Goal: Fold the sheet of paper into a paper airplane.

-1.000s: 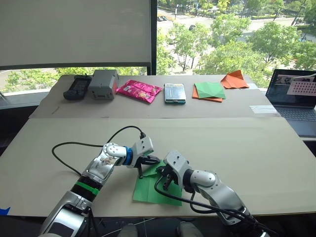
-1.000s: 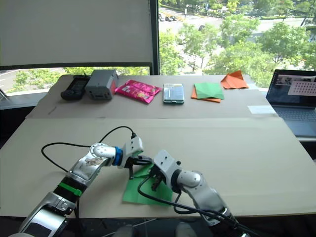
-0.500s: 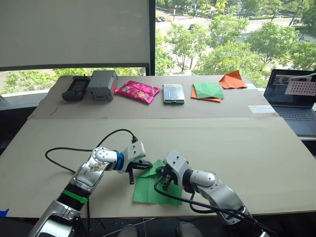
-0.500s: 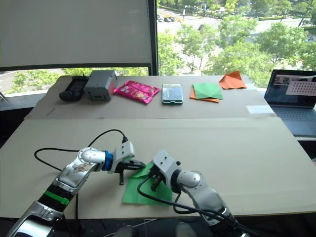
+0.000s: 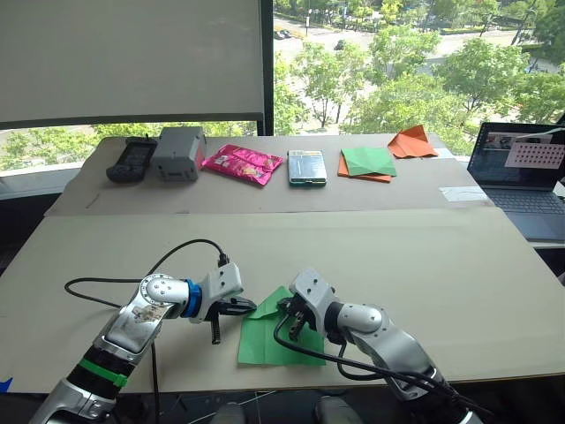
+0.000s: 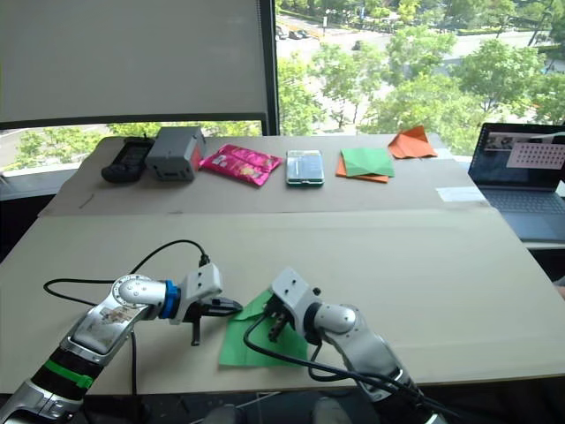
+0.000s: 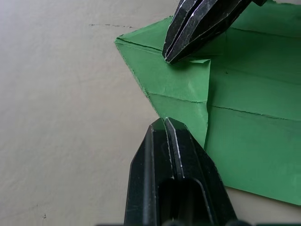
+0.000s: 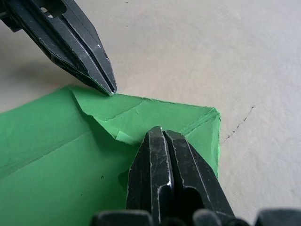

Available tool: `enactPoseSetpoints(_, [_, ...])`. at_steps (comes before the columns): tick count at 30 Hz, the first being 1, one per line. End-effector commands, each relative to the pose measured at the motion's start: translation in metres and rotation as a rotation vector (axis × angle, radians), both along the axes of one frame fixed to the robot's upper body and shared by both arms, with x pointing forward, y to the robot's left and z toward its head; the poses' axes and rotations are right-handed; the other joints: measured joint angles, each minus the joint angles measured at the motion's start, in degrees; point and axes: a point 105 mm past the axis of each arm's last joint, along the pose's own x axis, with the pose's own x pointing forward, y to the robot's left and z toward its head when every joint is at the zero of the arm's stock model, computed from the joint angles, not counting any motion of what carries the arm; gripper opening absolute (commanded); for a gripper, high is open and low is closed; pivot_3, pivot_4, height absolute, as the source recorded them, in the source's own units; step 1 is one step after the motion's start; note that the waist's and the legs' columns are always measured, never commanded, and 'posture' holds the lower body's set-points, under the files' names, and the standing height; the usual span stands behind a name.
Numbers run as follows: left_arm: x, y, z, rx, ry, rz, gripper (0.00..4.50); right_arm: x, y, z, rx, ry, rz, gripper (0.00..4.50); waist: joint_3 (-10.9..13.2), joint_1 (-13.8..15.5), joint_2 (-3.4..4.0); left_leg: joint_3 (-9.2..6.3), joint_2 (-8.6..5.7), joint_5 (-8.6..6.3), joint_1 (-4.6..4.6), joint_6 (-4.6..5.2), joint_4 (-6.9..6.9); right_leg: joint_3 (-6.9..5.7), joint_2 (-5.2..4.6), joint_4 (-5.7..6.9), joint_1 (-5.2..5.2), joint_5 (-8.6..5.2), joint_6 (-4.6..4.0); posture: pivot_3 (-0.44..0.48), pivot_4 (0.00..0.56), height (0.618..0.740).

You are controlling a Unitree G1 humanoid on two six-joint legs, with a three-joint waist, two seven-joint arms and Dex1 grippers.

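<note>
The bright green sheet of paper (image 5: 270, 340) lies flat near the table's front edge, its far left corner folded in so that end is pointed. My right gripper (image 5: 290, 310) is shut, its tip pressing down on the folded flap (image 8: 141, 115). Shut too, my left gripper (image 5: 252, 306) rests its tip at the sheet's left edge beside the fold (image 7: 181, 89), holding nothing. In the left wrist view the right gripper's fingers (image 7: 197, 28) touch the flap's loose corner.
A black cable (image 5: 106, 284) loops on the table left of my left arm. On the far table stand a black device (image 5: 129, 159), a grey box (image 5: 179, 152), a pink packet (image 5: 236, 163), green-and-orange sheets (image 5: 368, 162) and an orange paper plane (image 5: 411, 142). A laptop (image 5: 521, 177) is at the right.
My left gripper has drawn back to the left, from over the fold to the sheet's left edge. The right gripper has stayed pressed on the flap.
</note>
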Motion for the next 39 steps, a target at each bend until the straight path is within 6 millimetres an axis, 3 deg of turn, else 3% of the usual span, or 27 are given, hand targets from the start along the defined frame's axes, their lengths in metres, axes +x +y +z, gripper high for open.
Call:
enactPoseSetpoints(1, [-0.017,0.015,-0.025,0.069,0.123,0.026,0.02,-0.001,-0.007,-0.014,-0.037,0.054,-0.025,0.0,0.01,-0.11,-0.02,0.01,0.0,0.0,0.03,0.0,-0.04,0.01,-0.01,-0.01,0.0,0.0,-0.01,0.0,0.15,0.736])
enactPoseSetpoints(13, [-0.029,0.03,-0.025,0.098,0.141,0.044,0.02,0.0,-0.005,-0.014,-0.034,0.054,-0.023,0.0,0.03,-0.45,-0.02,0.02,0.0,0.0,0.15,0.0,-0.33,0.02,-0.01,-0.01,-0.1,-0.05,-0.09,0.0,0.15,0.736])
enactPoseSetpoints(18, [-0.024,0.032,-0.016,0.091,0.112,0.057,0.02,0.0,-0.005,-0.014,-0.033,0.053,-0.022,0.0,0.08,-0.44,-0.02,0.02,0.01,0.0,0.17,0.0,-0.44,0.02,-0.01,0.0,-0.17,-0.05,-0.09,0.0,0.15,0.736])
enactPoseSetpoints(29, [0.02,0.001,0.051,-0.171,0.015,0.085,0.02,0.002,-0.005,-0.014,-0.036,0.053,-0.022,0.0,0.52,-0.22,-0.41,0.02,0.0,0.0,0.1,0.0,-0.47,-0.01,-0.01,0.0,-0.24,-0.05,-0.08,0.0,0.15,0.736])
enactPoseSetpoints(39, [0.042,-0.037,0.032,-0.197,-0.013,0.068,0.02,0.0,-0.006,-0.015,-0.041,0.056,-0.023,0.0,0.37,-0.34,-0.33,0.0,-0.04,0.02,0.12,0.02,-0.45,0.0,0.04,0.05,-0.14,0.04,0.03,0.0,0.15,0.736])
